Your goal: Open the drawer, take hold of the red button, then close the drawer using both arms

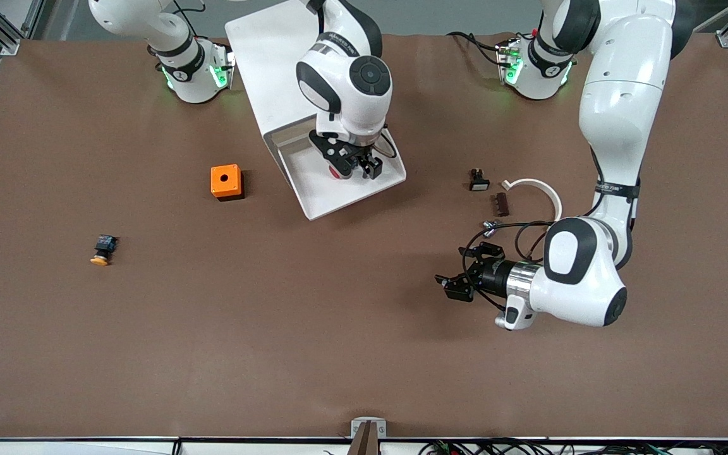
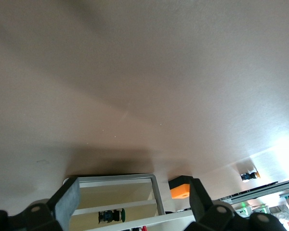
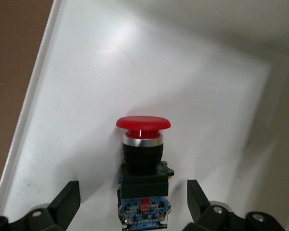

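The white cabinet (image 1: 263,57) lies between the arms' bases, and its drawer (image 1: 313,196) is pulled out toward the front camera. The red-capped button (image 1: 339,172) lies in the drawer. My right gripper (image 1: 354,165) is down in the drawer, open. In the right wrist view its fingers (image 3: 67,199) stand on either side of the button's black body (image 3: 143,144) without touching it. My left gripper (image 1: 459,270) is open and empty, high over bare table toward the left arm's end, pointing at the cabinet. It is also open in its own view (image 2: 133,202).
An orange box (image 1: 225,181) stands beside the drawer, with a yellow-capped button (image 1: 102,249) nearer the camera. A black part with a white face (image 1: 478,181), a white curved piece (image 1: 538,186) and a small brown part (image 1: 502,203) lie near the left arm. A green-capped button (image 2: 111,216) sits inside the cabinet.
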Action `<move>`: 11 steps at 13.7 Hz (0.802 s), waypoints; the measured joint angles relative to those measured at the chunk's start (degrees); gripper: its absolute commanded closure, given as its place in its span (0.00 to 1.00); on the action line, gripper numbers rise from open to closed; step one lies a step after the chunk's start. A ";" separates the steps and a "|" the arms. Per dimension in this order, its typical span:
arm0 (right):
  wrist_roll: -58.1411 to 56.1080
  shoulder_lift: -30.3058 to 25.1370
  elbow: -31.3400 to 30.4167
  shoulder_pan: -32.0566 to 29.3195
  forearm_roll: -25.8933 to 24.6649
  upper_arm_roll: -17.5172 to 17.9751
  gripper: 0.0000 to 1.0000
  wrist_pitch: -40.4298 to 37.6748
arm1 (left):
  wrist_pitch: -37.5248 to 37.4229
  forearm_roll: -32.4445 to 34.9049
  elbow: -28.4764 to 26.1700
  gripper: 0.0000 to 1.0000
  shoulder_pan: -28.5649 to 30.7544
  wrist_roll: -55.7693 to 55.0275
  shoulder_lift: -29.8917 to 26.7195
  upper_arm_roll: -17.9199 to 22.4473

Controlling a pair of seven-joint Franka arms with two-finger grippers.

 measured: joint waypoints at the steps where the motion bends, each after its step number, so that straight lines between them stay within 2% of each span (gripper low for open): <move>1: 0.00 0.09 0.06 0.03 0.00 0.00 0.39 0.03 | 0.00 0.00 0.02 0.00 0.19 0.00 -0.18 0.03; 3: 0.00 0.09 0.59 0.03 0.36 -0.02 0.66 0.16 | 0.00 0.00 0.04 0.00 0.33 0.00 -0.33 0.07; 5: 0.00 0.09 0.99 0.02 1.39 -0.12 0.85 0.15 | 0.00 0.00 0.04 0.00 0.28 0.01 -0.33 0.06; 8: 0.00 0.10 1.09 0.02 1.79 -0.21 1.00 0.09 | 0.80 0.01 0.04 0.00 -0.11 0.02 -0.33 0.06; 11: 0.00 0.11 1.51 -0.14 2.07 -0.55 1.00 0.10 | 1.49 0.01 0.04 0.00 -0.25 0.02 -0.33 0.06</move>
